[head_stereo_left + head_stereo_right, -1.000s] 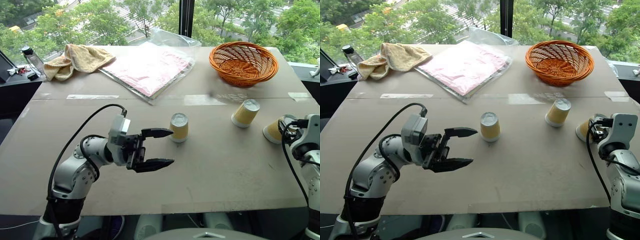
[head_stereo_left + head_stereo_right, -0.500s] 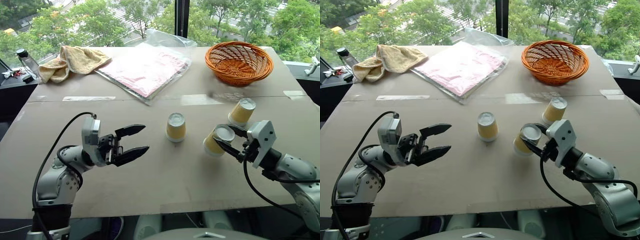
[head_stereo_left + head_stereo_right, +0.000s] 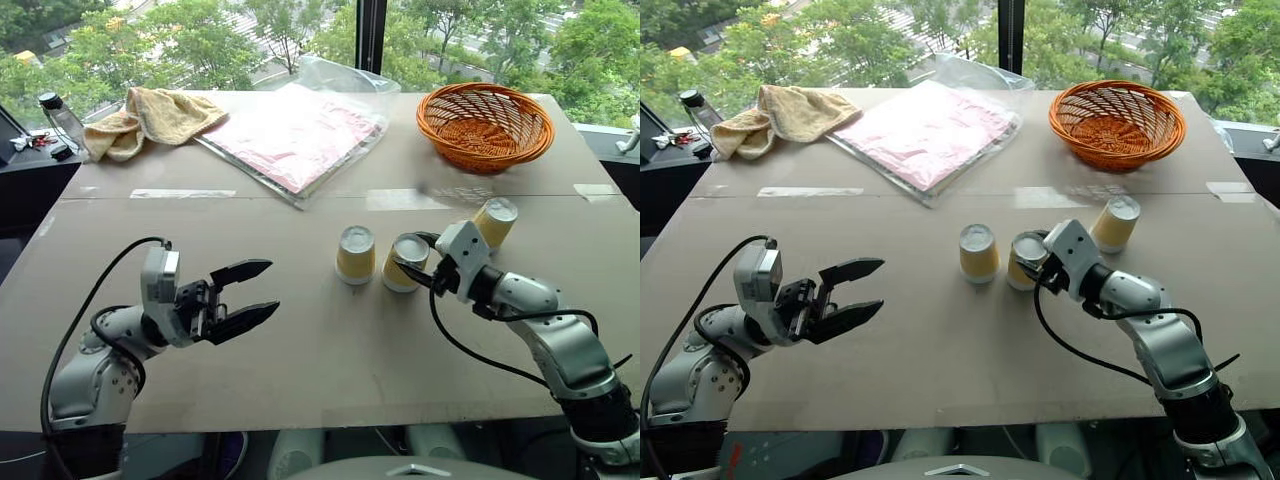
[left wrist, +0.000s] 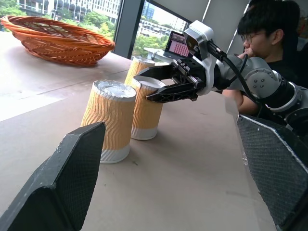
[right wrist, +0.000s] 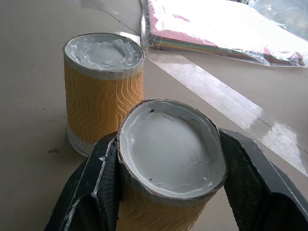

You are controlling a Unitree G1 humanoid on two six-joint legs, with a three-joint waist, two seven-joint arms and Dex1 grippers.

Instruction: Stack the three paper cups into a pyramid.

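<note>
Right pincer (image 3: 418,268) pinches one inverted paper cup (image 3: 402,263) upright on the bench (image 3: 300,340), just beside the middle cup (image 3: 355,255); third cup (image 3: 494,222) stands behind. Left pincer (image 3: 248,293) spread, farther off.

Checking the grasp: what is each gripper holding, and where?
The right gripper clamps a paper cup by its sides near the base; the left gripper holds nothing.

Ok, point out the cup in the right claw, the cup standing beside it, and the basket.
Held cup (image 5: 172,149), right wrist view, its upturned base.
Standing cup (image 3: 355,262), left eye view, its side.
Basket (image 3: 440,127), left eye view, its woven rim.
</note>
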